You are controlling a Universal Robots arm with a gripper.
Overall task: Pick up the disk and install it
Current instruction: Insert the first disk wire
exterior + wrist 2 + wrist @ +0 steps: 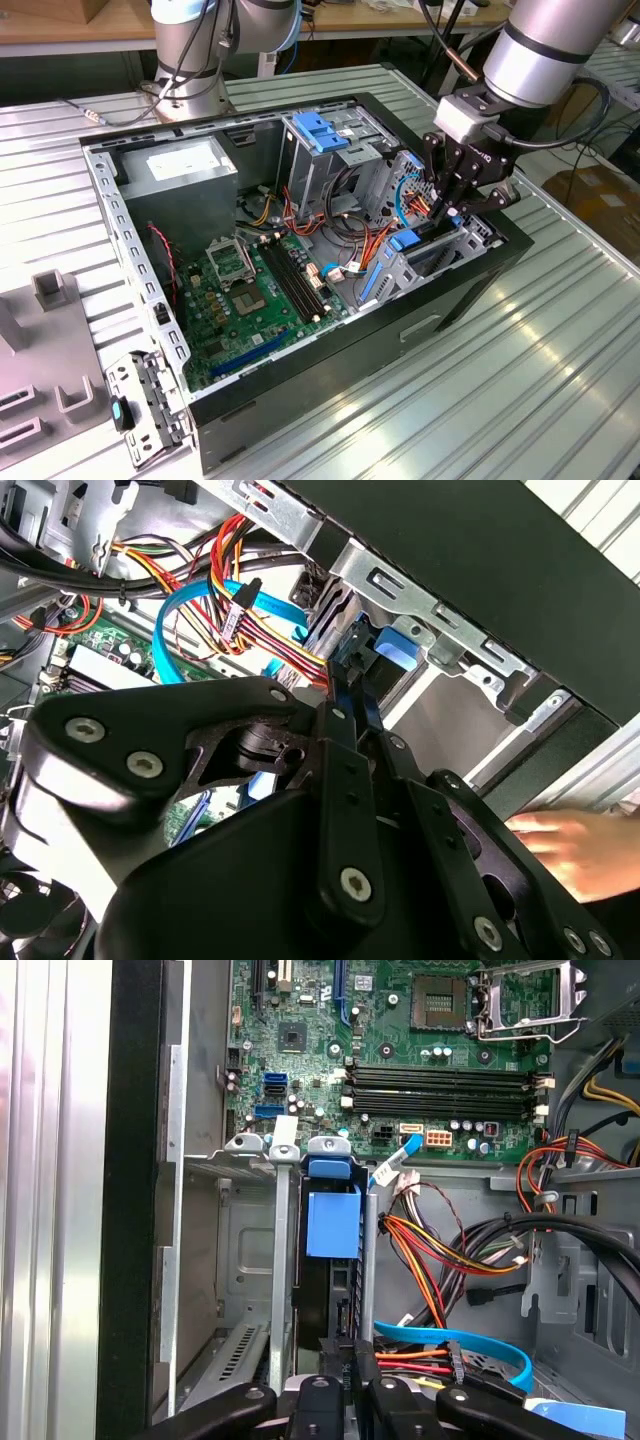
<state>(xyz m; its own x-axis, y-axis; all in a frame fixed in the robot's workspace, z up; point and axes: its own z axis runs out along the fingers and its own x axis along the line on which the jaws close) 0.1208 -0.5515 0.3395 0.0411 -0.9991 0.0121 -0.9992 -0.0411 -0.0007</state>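
On the ribbed metal surface [520,380], the end effector [350,1385], fingers narrowed on the disk [335,1300], seats it edgewise in the drive cage [250,1260]; insertion step, needing a straight push.

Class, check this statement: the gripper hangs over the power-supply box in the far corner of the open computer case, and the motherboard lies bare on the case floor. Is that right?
Not quite. The exterior view shows the gripper down at the drive cage on the exterior view's right, not over the power-supply box, which sits apart in the far corner. The motherboard does lie bare on the case floor.

Worktop [560,380]: ribbed glossy metal. Computer case [130,250]: bare matt steel frame. Claw [452,205]: matt black. Disk [332,1222]: blue plastic rail.
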